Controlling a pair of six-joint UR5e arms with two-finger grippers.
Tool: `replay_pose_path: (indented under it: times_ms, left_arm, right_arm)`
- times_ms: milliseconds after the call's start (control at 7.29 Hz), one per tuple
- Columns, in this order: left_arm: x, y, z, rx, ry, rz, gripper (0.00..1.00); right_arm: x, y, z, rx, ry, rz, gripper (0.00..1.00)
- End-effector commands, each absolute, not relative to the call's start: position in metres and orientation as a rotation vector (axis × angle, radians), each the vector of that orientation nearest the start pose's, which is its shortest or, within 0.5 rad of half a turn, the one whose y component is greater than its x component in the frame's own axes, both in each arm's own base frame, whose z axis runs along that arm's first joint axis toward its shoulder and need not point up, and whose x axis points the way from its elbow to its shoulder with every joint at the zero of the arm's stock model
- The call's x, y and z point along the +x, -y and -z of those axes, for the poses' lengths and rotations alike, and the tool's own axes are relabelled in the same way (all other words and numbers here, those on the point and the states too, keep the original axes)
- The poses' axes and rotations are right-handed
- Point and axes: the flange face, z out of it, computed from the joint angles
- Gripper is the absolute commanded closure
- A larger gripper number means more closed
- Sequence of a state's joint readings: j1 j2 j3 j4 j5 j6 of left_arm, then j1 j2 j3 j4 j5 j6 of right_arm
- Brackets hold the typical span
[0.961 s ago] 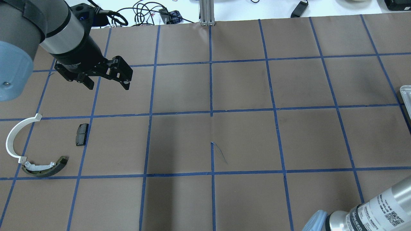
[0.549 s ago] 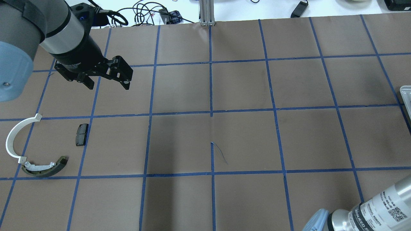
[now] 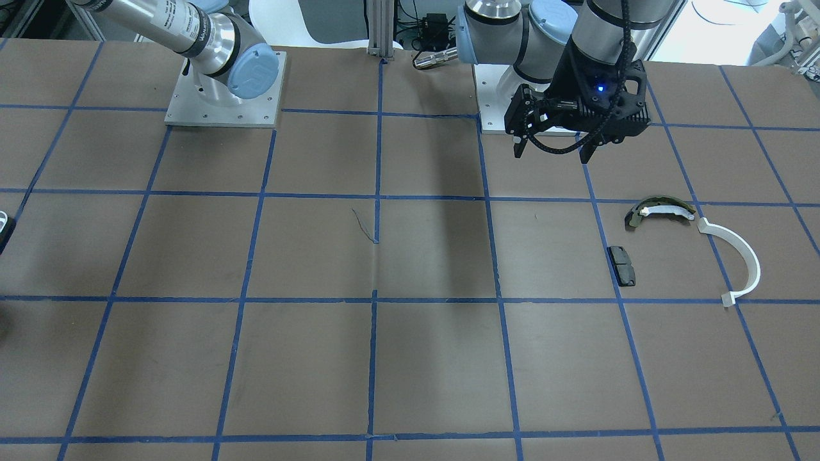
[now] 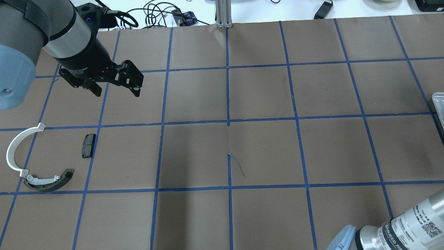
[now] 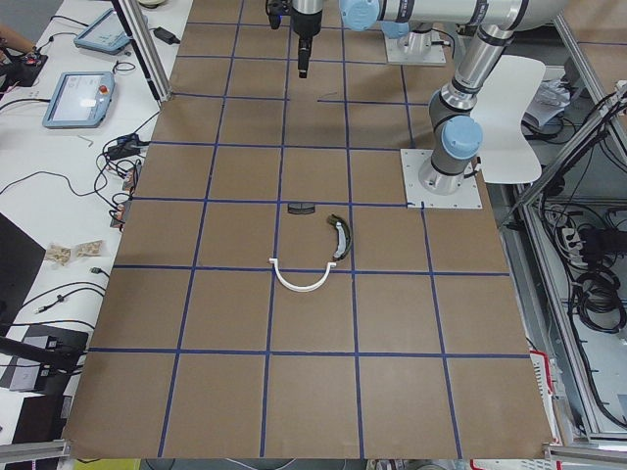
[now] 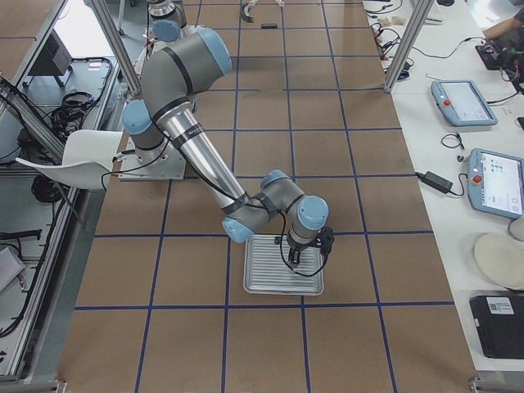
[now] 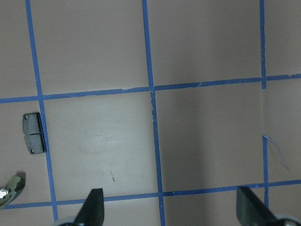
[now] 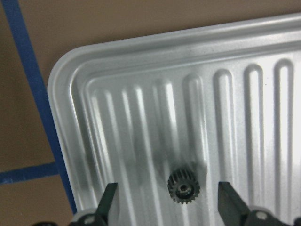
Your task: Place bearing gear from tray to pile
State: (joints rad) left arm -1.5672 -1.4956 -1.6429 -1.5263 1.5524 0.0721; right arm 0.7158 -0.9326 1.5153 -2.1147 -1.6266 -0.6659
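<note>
The small dark bearing gear [image 8: 184, 188] lies on the ribbed silver tray [image 8: 141, 70]. My right gripper [image 8: 167, 193] is open just above the tray with the gear between its fingers, nearer the right one; it also shows in the exterior right view [image 6: 304, 260]. The pile lies at the table's left end: a white arc [image 4: 14, 147], an olive-green shoe [image 4: 48, 180] and a black pad [image 4: 88, 146]. My left gripper [image 4: 117, 91] is open and empty, held above the table beyond the pile.
The tray [image 6: 266, 278] sits at the table's right end; only its corner shows in the overhead view [image 4: 438, 104]. Brown paper with a blue tape grid covers the table. Cables and tablets lie past the far edge.
My right arm's forearm has shifted slightly to the right in the overhead view. The left arm and the pile have not moved.
</note>
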Motion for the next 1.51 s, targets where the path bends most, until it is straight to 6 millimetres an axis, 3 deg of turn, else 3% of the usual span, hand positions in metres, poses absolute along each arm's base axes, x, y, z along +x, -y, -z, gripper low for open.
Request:
replay_pose_path:
  times_ms: [0, 137, 275, 412, 549, 686, 961, 1235, 1373]
  left_arm:
    - [-0.134, 0.465, -0.493, 0.110, -3.155, 0.076, 0.00]
    - [-0.134, 0.465, -0.493, 0.110, -3.155, 0.076, 0.00]
    - [-0.134, 0.465, -0.493, 0.110, -3.155, 0.076, 0.00]
    - [-0.134, 0.465, -0.493, 0.110, -3.155, 0.076, 0.00]
    - [-0.134, 0.465, -0.493, 0.110, -3.155, 0.076, 0.00]
    - [-0.134, 0.465, -0.493, 0.110, -3.155, 0.076, 0.00]
    - [-0.134, 0.465, -0.493, 0.110, -3.155, 0.076, 0.00]
    - [-0.134, 0.465, -0.493, 0.110, -3.155, 0.076, 0.00]
    - [-0.134, 0.465, -0.493, 0.110, -3.155, 0.076, 0.00]
  right_arm:
    - [-0.429, 0.538, -0.184, 0.300, -3.145, -0.118, 0.33]
    - [-0.428, 0.537, -0.179, 0.302, -3.138, -0.128, 0.38]
    - [-0.429, 0.537, -0.176, 0.299, -3.137, -0.133, 0.49]
    - [-0.430, 0.538, -0.178, 0.299, -3.140, -0.130, 0.68]
    - [-0.431, 0.538, -0.180, 0.302, -3.146, -0.130, 0.95]
    - [-0.432, 0.537, -0.180, 0.281, -3.159, -0.154, 1.00]
    - [-0.431, 0.536, -0.187, 0.286, -3.163, -0.149, 1.00]
    - [-0.424, 0.534, -0.234, 0.286, -3.200, -0.089, 1.00]
    - [-0.412, 0.533, -0.248, 0.280, -3.173, -0.105, 1.00]
